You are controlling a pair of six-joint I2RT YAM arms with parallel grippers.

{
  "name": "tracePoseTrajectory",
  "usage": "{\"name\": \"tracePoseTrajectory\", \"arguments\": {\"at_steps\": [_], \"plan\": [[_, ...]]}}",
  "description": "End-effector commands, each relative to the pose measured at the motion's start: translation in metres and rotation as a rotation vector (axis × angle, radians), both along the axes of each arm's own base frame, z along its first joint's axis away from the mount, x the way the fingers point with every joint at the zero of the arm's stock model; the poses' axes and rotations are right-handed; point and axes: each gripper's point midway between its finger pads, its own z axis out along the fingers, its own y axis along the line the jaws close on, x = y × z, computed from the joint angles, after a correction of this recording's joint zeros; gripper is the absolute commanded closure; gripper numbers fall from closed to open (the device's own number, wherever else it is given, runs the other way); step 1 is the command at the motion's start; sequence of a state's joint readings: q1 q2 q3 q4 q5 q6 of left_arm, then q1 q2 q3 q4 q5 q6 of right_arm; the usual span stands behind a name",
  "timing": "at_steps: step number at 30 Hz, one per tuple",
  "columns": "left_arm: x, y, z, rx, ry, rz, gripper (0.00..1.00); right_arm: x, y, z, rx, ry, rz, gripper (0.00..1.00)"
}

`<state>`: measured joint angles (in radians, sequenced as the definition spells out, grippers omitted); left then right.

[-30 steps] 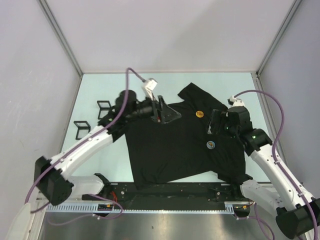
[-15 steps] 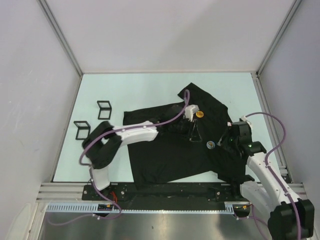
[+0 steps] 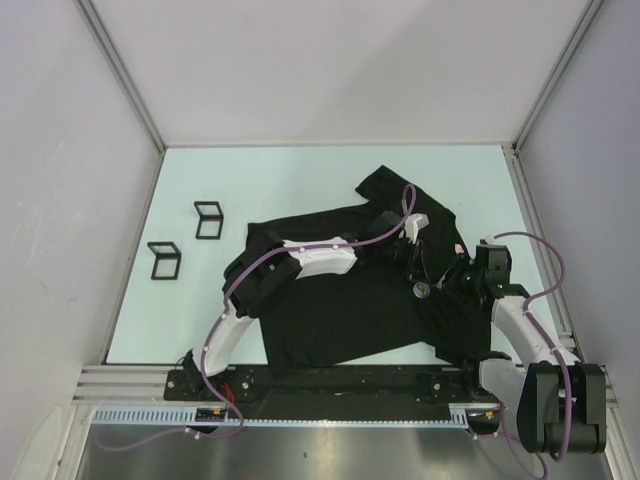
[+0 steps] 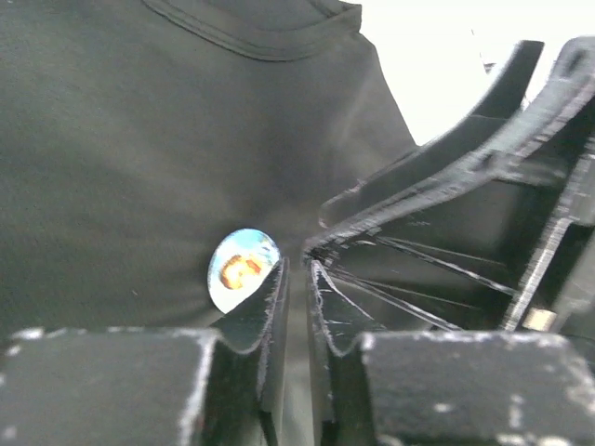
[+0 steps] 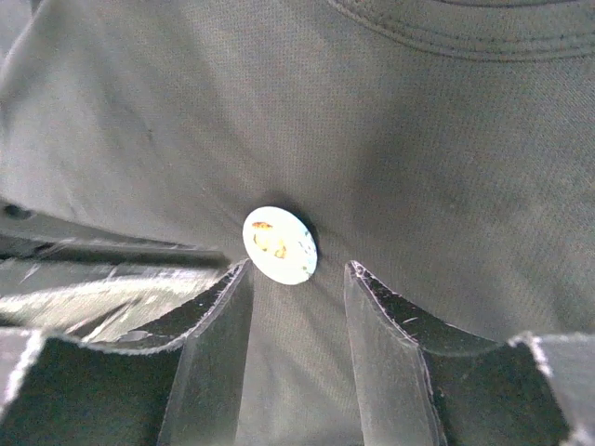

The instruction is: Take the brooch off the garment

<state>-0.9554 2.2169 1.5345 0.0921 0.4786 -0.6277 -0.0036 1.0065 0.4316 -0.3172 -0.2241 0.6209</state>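
Note:
The black garment (image 3: 330,310) lies spread on the table. A small round brooch (image 3: 421,290), pale blue with an orange figure, is pinned near its right side. My left gripper (image 3: 416,270) reaches across the shirt. In the left wrist view its jaws (image 4: 296,262) are pressed nearly together on the cloth, and the brooch (image 4: 237,269) sits just past the left fingertip. My right gripper (image 3: 447,283) comes in from the right. In the right wrist view it (image 5: 297,268) stands open, and the brooch (image 5: 279,244) lies just beyond the gap, nearer the left finger (image 5: 218,316).
Two small black wire stands (image 3: 208,220) (image 3: 164,259) sit on the pale green table (image 3: 290,180) left of the shirt. Grey walls close in the table on three sides. The two grippers are very close to each other at the brooch.
My left arm swept right across the shirt, from over its middle to beside the brooch, and its jaws closed. My right gripper moved in toward the brooch and its jaws narrowed somewhat.

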Motion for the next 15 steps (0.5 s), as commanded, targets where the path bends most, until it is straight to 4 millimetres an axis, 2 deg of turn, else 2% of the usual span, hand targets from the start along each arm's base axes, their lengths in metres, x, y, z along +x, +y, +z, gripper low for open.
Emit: {"name": "tracePoseTrajectory", "arguments": {"at_steps": [1,6,11,15], "plan": [[0.005,-0.012,0.004,-0.02,-0.003,0.0,0.86,0.01,0.005,0.003,0.044,-0.073,0.035,0.53],[0.007,-0.011,-0.007,0.006,0.003,0.009,0.92,0.009,0.008,-0.004,0.067,-0.073,0.046,0.62],[0.006,-0.003,-0.02,0.049,0.004,0.02,0.95,0.009,0.01,-0.012,0.081,-0.058,0.056,0.63],[0.007,-0.001,-0.023,0.06,-0.005,0.024,0.96,0.01,0.012,-0.014,0.092,-0.065,0.066,0.63]]}}
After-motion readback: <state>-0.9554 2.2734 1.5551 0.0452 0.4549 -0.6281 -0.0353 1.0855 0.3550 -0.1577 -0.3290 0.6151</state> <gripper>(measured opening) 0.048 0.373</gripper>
